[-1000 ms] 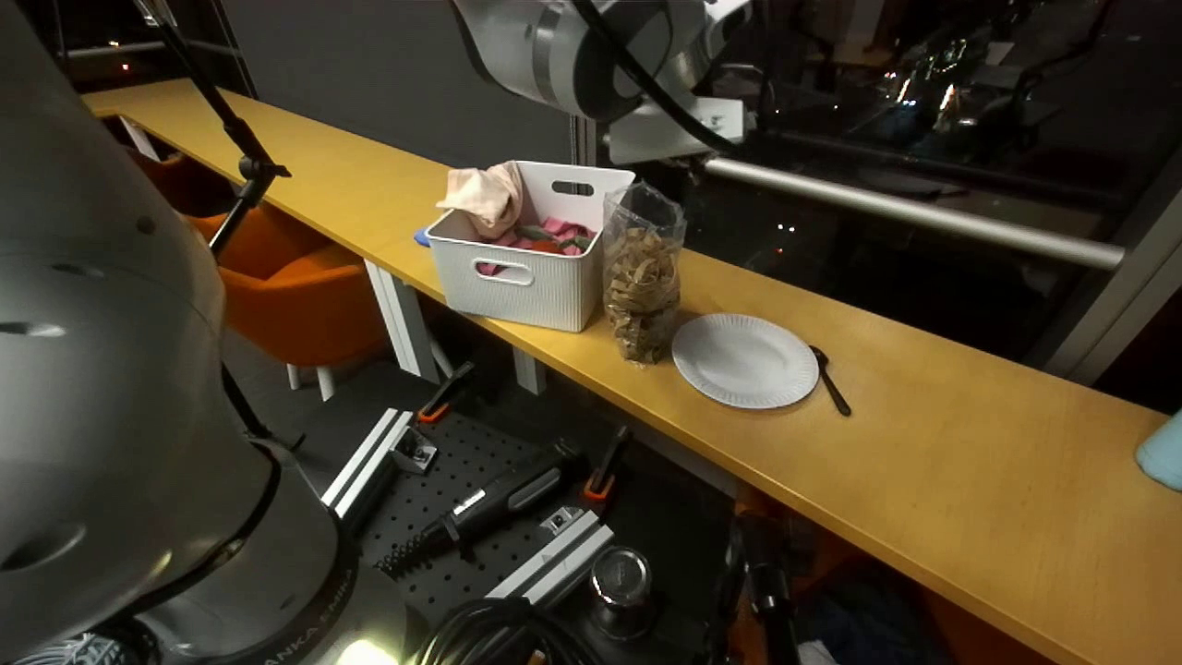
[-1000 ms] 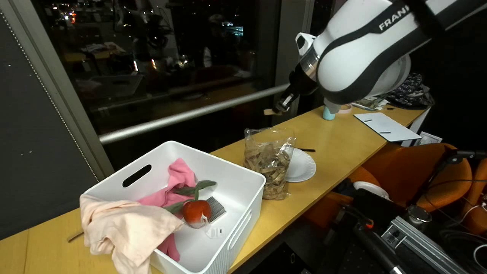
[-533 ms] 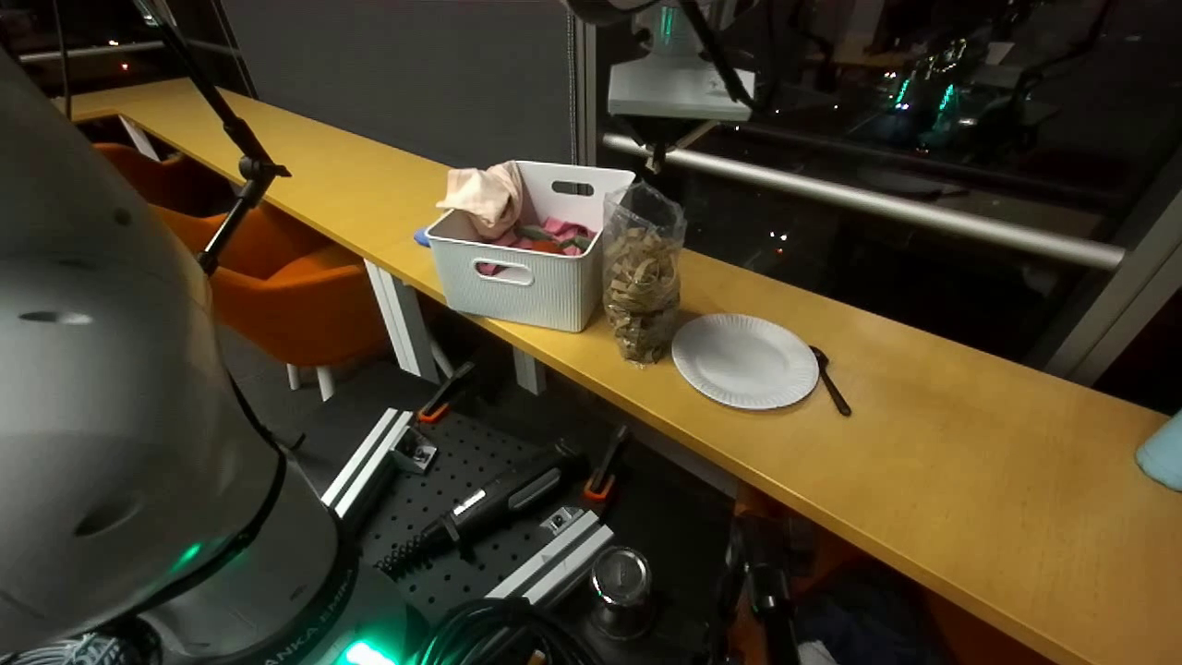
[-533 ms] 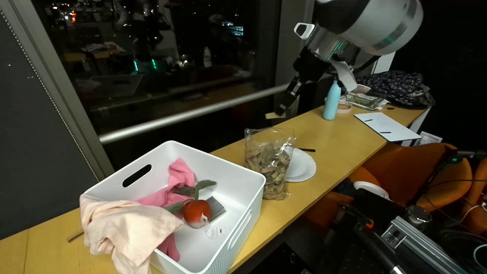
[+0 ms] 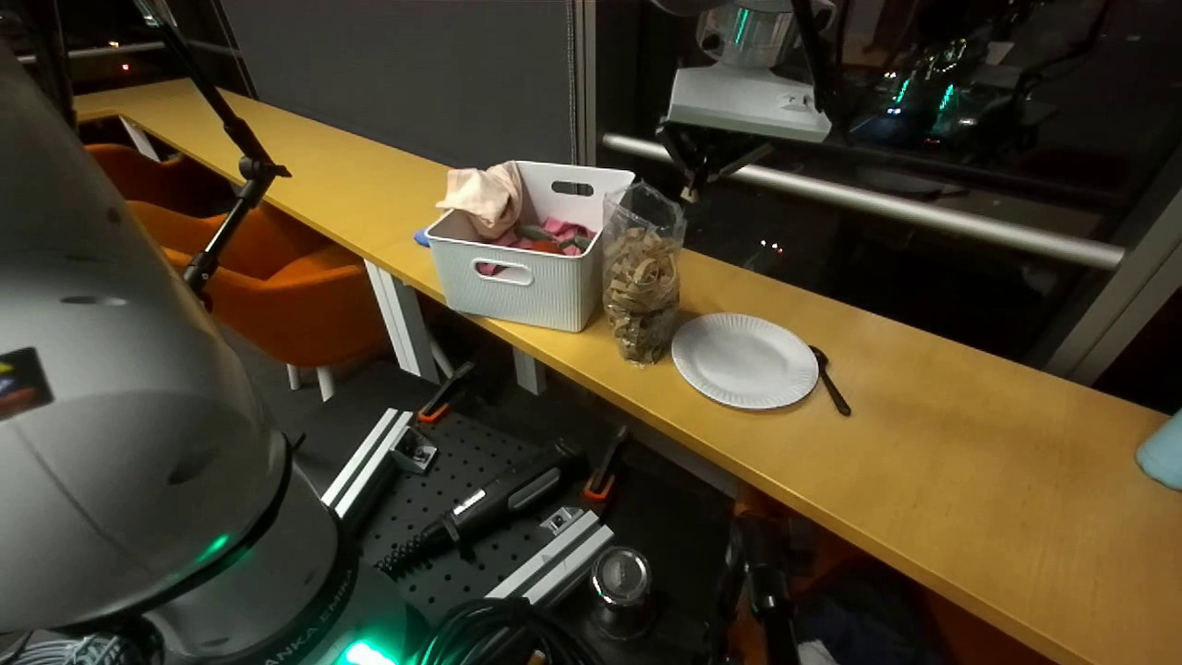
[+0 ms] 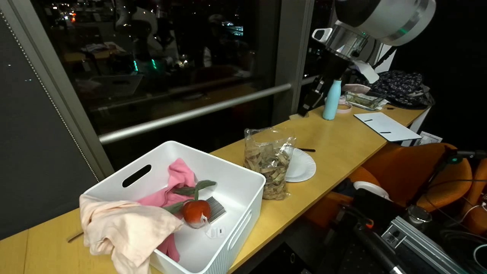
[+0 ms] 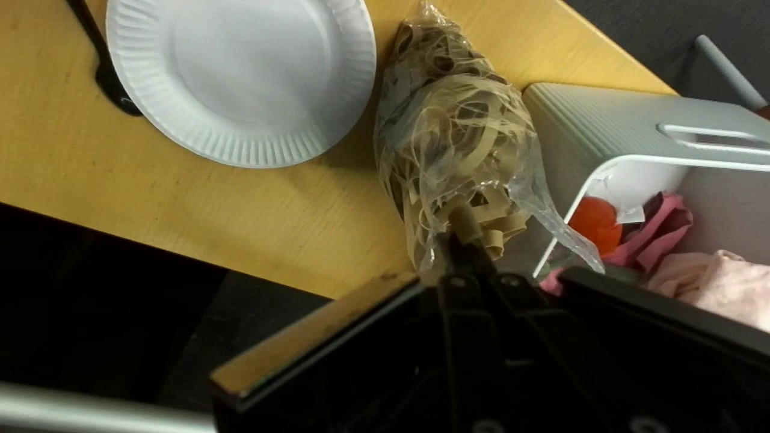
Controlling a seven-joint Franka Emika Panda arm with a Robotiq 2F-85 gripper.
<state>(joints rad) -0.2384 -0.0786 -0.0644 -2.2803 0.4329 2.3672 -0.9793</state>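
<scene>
My gripper (image 6: pixel 303 111) is shut on a small tan strip (image 6: pixel 298 117), which sticks out past the fingertips; in the wrist view the strip (image 7: pixel 465 224) shows blurred at the tips. In an exterior view the gripper (image 5: pixel 699 174) hangs above the table's window side, up and right of a clear plastic bag (image 5: pixel 642 286). That bag stands upright with its top open, filled with similar curled tan strips. Seen from the wrist, the bag (image 7: pixel 463 132) lies below and beyond the fingers. Gripper and bag look apart.
A white basket (image 5: pixel 517 282) beside the bag holds pink cloth, a red fruit-like toy (image 6: pixel 196 211) and a peach cloth (image 6: pixel 129 228) over its rim. A paper plate (image 5: pixel 744 361) and a black spoon (image 5: pixel 831 380) lie near the bag. A blue bottle (image 6: pixel 332 101) stands farther along, near a window rail (image 6: pixel 194 114).
The gripper, still holding the strip, has shifted to the right in an exterior view, away from above the bag toward the bottle. The wrist has tilted. The robot's base light has turned green.
</scene>
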